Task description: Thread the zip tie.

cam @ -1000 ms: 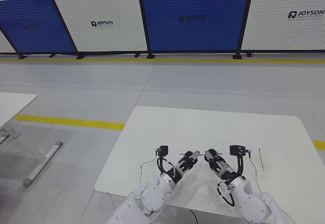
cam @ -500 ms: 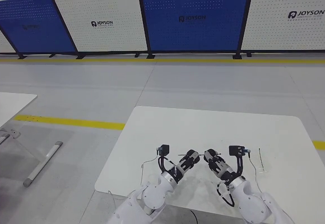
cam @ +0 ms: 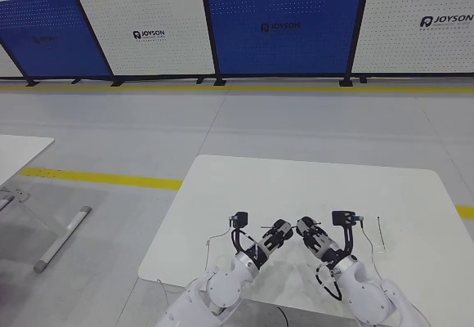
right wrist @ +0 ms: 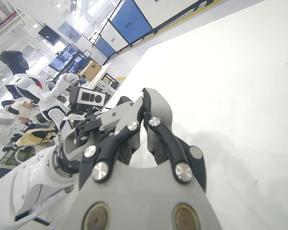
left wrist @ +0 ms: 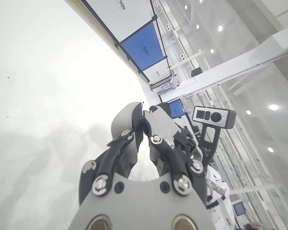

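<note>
Left gripper [left wrist: 143, 114] stands marginally nearer to the right gripper [right wrist: 144, 105] than a second ago. Counted: two black zip ties [left wrist: 135, 128], one pinched between the left fingers, just left of the right gripper, the other on the table to its right. Right fingers [right wrist: 158, 106] pressed together; contents indeterminate. Two tables [cam: 302, 180].
</note>
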Action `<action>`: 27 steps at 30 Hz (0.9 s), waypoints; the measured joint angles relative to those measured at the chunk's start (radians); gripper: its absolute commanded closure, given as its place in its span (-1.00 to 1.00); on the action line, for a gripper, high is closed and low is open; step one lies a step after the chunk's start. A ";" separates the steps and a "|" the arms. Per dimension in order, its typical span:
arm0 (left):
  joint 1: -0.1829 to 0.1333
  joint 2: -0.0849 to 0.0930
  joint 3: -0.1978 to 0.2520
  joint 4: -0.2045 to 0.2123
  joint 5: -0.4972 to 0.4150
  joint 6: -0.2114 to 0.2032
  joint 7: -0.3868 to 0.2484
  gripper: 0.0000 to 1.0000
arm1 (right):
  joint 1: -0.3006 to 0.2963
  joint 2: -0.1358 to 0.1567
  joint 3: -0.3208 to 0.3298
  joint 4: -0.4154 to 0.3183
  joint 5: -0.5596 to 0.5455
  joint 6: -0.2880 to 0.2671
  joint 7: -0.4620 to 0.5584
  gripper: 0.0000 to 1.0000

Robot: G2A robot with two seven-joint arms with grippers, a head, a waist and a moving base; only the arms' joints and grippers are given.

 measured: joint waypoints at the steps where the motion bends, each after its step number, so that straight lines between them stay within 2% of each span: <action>1: 0.000 0.000 0.000 -0.001 0.000 0.000 0.000 1.00 | 0.000 0.000 0.000 0.001 0.000 0.000 0.002 1.00; 2: 0.001 0.000 -0.001 -0.001 0.002 0.000 0.004 1.00 | 0.001 0.000 0.000 0.002 0.002 0.000 0.006 0.54; 3: 0.001 0.000 -0.001 -0.001 0.006 0.002 0.009 1.00 | 0.002 -0.001 0.000 0.002 0.006 -0.001 0.010 -1.00; 16: -0.020 -0.007 0.017 0.019 -0.003 0.025 0.047 1.00 | -0.018 0.005 0.031 -0.005 0.019 -0.039 0.021 -1.00; 17: -0.021 -0.007 0.018 0.020 -0.005 0.025 0.048 1.00 | -0.021 0.006 0.036 -0.005 0.016 -0.040 0.018 -0.78; 18: -0.022 -0.008 0.019 0.021 -0.006 0.026 0.049 1.00 | -0.024 0.006 0.039 -0.005 0.015 -0.040 0.016 0.12; 20: -0.024 -0.008 0.019 0.022 -0.007 0.026 0.051 1.00 | -0.029 0.007 0.047 -0.006 0.014 -0.039 0.010 0.64; 21: -0.024 -0.008 0.020 0.022 -0.007 0.026 0.051 1.00 | -0.030 0.007 0.049 -0.006 0.014 -0.039 0.007 1.00; 27: -0.025 -0.008 0.021 0.018 -0.006 0.027 0.046 1.00 | -0.035 0.008 0.057 -0.016 0.010 -0.036 0.000 1.00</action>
